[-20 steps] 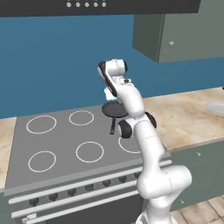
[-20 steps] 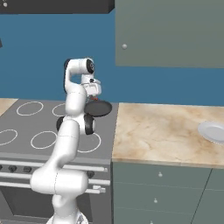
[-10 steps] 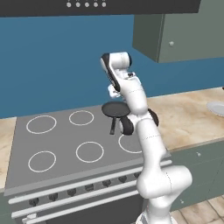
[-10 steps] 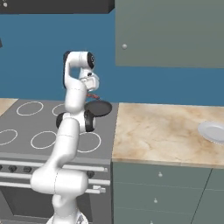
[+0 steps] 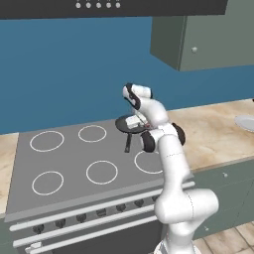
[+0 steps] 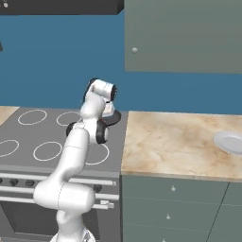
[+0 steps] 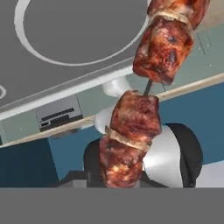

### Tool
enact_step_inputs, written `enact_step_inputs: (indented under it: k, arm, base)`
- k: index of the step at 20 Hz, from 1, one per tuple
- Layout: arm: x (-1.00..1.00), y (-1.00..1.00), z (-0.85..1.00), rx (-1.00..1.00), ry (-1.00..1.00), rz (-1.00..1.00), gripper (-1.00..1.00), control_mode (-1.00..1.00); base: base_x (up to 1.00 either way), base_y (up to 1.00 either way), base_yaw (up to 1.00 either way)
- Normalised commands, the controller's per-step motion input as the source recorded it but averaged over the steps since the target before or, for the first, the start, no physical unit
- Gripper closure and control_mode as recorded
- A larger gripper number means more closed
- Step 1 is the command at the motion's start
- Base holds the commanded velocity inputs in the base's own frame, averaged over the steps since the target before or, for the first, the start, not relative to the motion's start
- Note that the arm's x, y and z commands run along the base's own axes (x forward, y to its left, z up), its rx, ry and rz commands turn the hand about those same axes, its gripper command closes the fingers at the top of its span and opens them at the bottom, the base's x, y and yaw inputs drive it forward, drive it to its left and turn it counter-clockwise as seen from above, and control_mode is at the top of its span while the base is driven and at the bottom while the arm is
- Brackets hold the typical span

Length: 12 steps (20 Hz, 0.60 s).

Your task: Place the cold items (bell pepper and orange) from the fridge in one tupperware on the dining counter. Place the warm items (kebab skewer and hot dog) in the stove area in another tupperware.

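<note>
The kebab skewer (image 7: 146, 83) ran lengthwise up from between the gripper (image 5: 133, 120) fingers, its browned meat chunks close to the hand camera, pinched at its lower end. The gripper hung above the small black pan (image 5: 130, 126) on the stove (image 5: 64, 163), near its back right burner.

The kebab skewer (image 7: 146, 92) is showing rough, glistening browned meat, while the stove (image 5: 64, 149) top is looking smooth matt grey and the counter (image 6: 175, 142) polished marble-like.
</note>
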Motion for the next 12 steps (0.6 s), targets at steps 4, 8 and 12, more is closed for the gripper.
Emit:
enact_step_inputs:
  k: [4,8,12]
  arm:
    - [-0.98,0.22,0.96,-0.02,0.0,-0.11,1.0,-1.0]
    - [-0.84,0.28,1.0,-0.21,-0.65,0.0,1.0,-1.0]
    - [-0.98,0.03,0.2,-0.19,-0.68,-0.01,1.0,-1.0]
  base:
    - [0.0,0.0,0.0]
    - [0.0,0.0,0.0]
    - [0.0,0.0,0.0]
